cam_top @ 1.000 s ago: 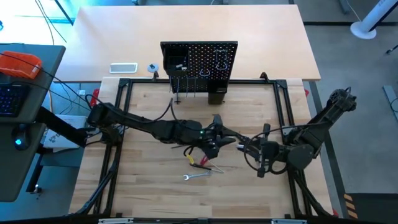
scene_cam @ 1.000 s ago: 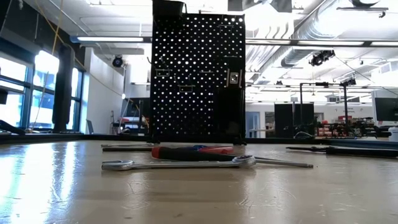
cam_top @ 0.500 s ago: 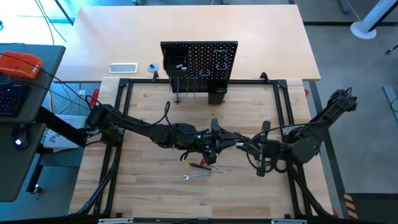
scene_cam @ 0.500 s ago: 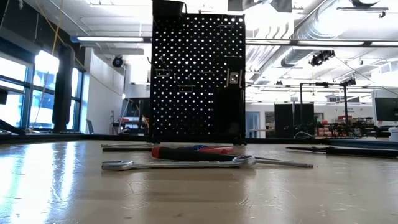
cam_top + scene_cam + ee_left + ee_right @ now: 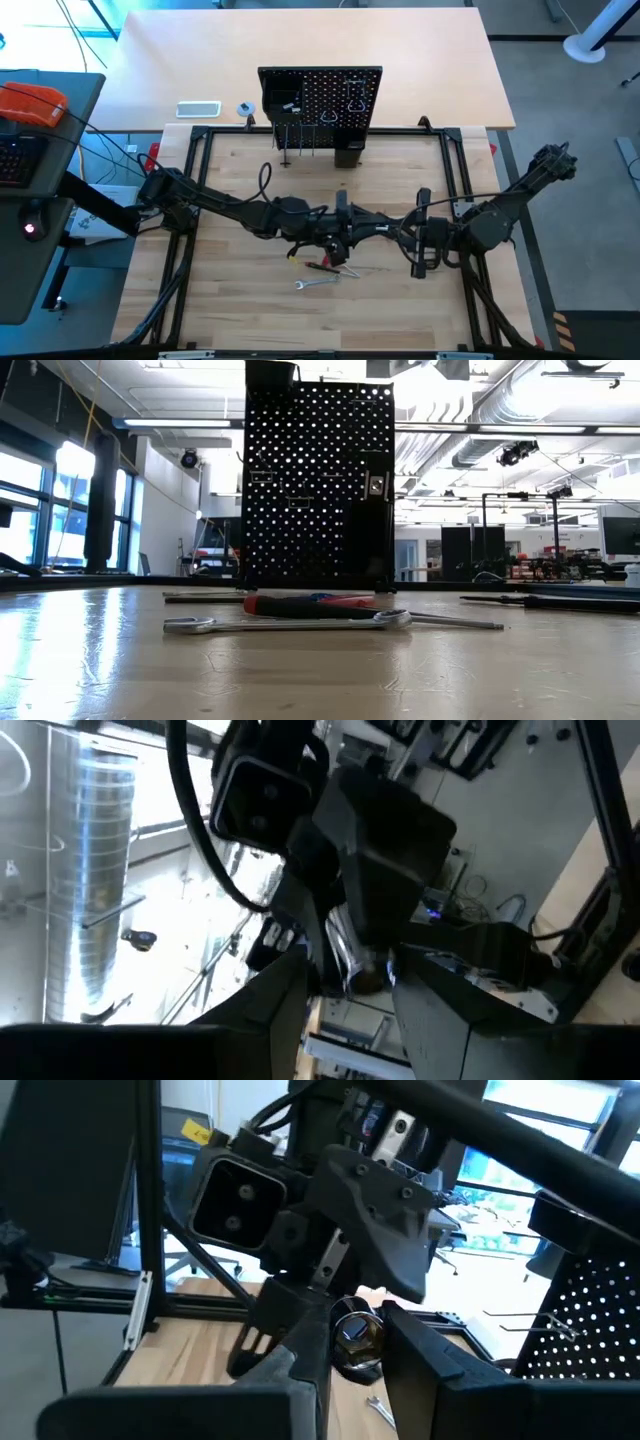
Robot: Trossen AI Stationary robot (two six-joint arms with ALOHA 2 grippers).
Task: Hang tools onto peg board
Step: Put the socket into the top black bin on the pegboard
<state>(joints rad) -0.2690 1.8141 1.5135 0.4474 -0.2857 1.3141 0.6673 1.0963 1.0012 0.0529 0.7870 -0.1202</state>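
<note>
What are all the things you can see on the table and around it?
peg board: one, black, upright at the work table's far edge
wrench: one, silver, flat on the table, nearer than the arms
screwdriver: one, red and black handle, lying just behind the wrench
silver tool: one, shiny, held up between both grippers
flat device: one, white, on the pale table left of the peg board
orange object: one, on the desk at far left
left gripper: one, dark, mid-table, closed on the silver tool
right gripper: one, dark, facing it, also closed on the silver tool
</note>
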